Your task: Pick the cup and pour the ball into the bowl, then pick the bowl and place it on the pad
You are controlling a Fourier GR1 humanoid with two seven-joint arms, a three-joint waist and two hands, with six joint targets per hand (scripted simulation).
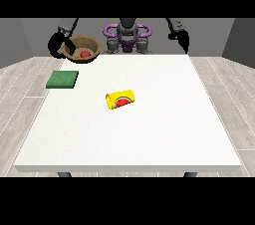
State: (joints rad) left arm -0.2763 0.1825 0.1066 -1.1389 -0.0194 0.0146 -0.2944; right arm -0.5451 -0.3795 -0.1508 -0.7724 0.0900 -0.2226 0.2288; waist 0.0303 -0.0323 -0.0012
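Brown bowl with red ball, gripped by fingers of the hand at the view's left: keep it level, carry it nearer, lower onto the green pad.

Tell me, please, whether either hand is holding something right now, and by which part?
The hand at the view's left holds the wooden bowl by its rim, with the red ball inside. The hand at the view's right holds nothing.

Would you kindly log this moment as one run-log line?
bowl with ball: held up by hand at view's left | cup: on its side, mid-table | pad: bare | step: bowl to pad
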